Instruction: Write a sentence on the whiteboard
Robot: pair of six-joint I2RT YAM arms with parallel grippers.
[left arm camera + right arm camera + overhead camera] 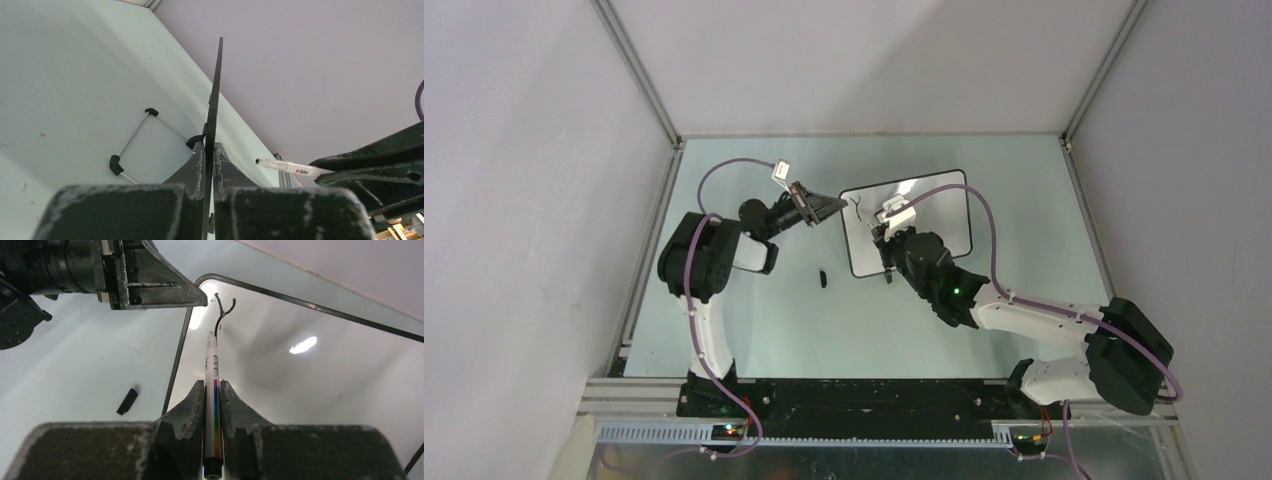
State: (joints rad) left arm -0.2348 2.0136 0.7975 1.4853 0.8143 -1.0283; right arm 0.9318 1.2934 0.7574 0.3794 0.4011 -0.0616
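Near the middle of the table [754, 330] the whiteboard [946, 218] lies face up, and the sentence [222, 312] is barely begun: one forked black stroke by the board's upper left corner.

Treat the board as light, stiff and thin, with a slick face that would likely slide under a pushing nib. Take it by the black frame at an edge, never on the writing area. Your left gripper [832, 206] does just that, its jaws pressed flat on the left edge.

The marker [212, 365] looks light and smooth too. Its slim barrel could twist or creep lengthwise, so hold it firmly and press gently. Your right gripper [212, 390] is closed on that barrel, with the nib at the foot of the stroke. Whether it touches the board, you cannot tell.

A small black cap [822, 277] lies on the table near the board's left edge.

The right wrist view gives you the stroke and nib clearly, while overhead they are a speck. The left wrist view shows the board edge-on between the pads, and a wire stand [132, 147] with black tips on its underside, which no other view shows. That view shows no writing. Only the overhead view lays out both arms and the whole board.
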